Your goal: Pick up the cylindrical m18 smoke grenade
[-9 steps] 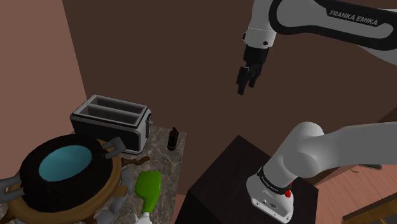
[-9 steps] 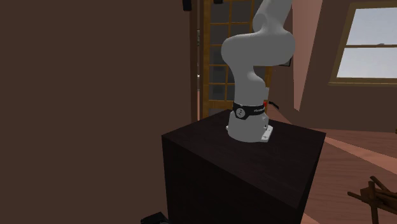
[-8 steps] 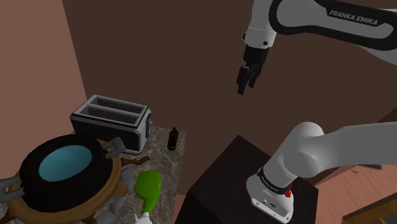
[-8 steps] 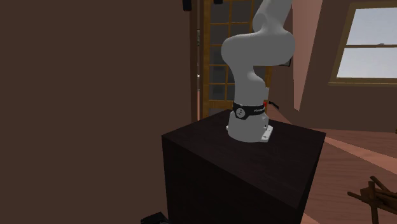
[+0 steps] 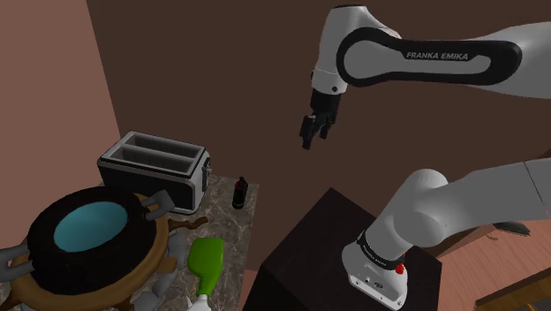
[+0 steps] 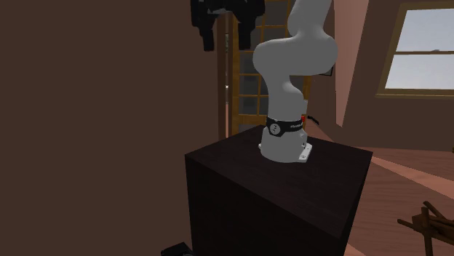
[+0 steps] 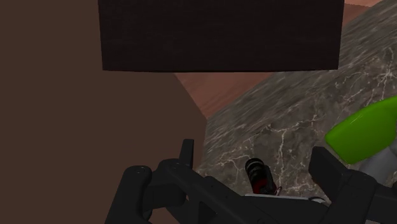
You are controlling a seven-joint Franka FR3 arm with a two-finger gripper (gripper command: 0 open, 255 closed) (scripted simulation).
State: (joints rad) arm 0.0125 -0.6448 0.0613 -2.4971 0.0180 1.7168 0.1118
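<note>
Logged counter (image 5: 231,228) at shoulder view's left, toaster (image 5: 157,168) on it, grenade (image 5: 238,193) upright near toaster, close to the counter edge facing the stand. Noted gripper (image 5: 309,134) high above, well apart from grenade, fingers spread and empty. Judged grenade small, rigid, light, smooth-sided and easily tipped; best pinched across mid-body.

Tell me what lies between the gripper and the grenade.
Nothing: in the shoulder view the stretch from the gripper down to the grenade is bare air, with brown wall behind.

One toaster (image 5: 154,168), one green bottle (image 5: 207,261), one dark grenade (image 5: 238,192) (small, upright), one black tub (image 5: 84,265).
</note>
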